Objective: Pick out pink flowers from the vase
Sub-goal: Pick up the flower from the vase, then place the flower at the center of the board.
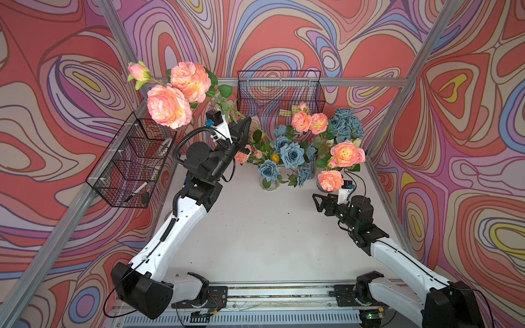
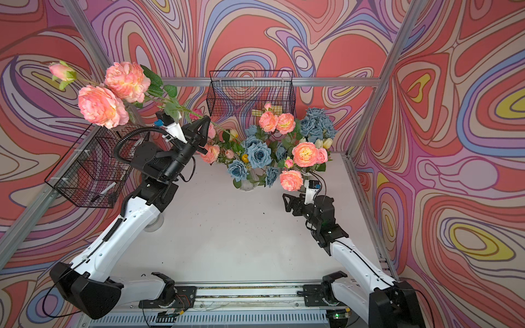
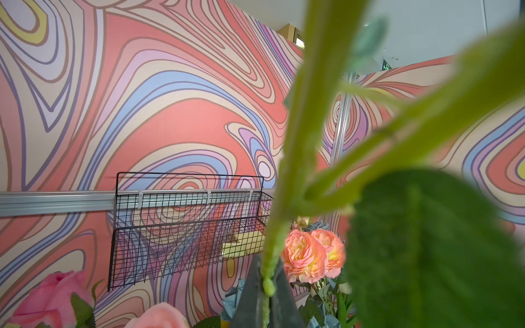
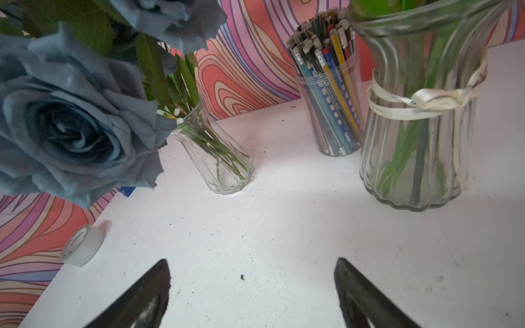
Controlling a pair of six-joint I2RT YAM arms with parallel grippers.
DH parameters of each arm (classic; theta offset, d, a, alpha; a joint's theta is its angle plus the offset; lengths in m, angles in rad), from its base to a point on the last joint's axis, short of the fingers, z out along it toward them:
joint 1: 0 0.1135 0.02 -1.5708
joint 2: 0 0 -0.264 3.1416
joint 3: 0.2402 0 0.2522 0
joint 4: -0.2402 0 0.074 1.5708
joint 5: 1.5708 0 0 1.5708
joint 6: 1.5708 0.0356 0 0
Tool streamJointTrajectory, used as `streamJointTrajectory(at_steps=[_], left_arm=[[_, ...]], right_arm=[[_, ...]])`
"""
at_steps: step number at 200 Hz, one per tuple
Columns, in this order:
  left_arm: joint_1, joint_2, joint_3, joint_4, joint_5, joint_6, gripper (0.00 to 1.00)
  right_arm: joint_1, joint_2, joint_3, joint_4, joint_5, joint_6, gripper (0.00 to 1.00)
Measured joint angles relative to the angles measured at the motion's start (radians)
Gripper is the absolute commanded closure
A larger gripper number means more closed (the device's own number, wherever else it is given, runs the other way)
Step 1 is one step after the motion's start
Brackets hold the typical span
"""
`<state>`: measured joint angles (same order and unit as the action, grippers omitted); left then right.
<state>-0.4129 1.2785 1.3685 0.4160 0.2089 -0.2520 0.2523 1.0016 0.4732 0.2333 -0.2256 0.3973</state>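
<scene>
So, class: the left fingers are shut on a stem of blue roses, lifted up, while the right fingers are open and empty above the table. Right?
Not quite. The lifted stem in the left fingers bears pink flowers, not blue ones; both top views show it. The right fingers are open and empty above the table.

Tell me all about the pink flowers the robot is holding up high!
It's a pink flower spray, fake-looking: two big peach-pink blooms with yellowish folds, one small closed bud, green leaves and a long green stem. It hangs in the air, blooms leaning toward the side wire basket. The left gripper has its fingers shut on the stem.
</scene>
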Motion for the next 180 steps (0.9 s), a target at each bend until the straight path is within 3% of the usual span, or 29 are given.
streamJointTrajectory(at_steps=[46, 115, 180], left_arm=[[0.000, -0.056, 0.003, -0.058, 0.040, -0.034, 1.00], [0.000, -0.127, -0.129, 0.031, 0.166, -0.097, 1.00], [0.000, -0.170, -0.024, -0.091, 0.249, -0.072, 1.00]], right_arm=[[0.001, -0.031, -0.006, -0.022, -0.029, 0.016, 0.08], [0.003, -0.021, -0.038, -0.024, -0.059, 0.041, 0.08], [0.003, -0.043, -0.045, -0.021, -0.062, 0.062, 0.08]])
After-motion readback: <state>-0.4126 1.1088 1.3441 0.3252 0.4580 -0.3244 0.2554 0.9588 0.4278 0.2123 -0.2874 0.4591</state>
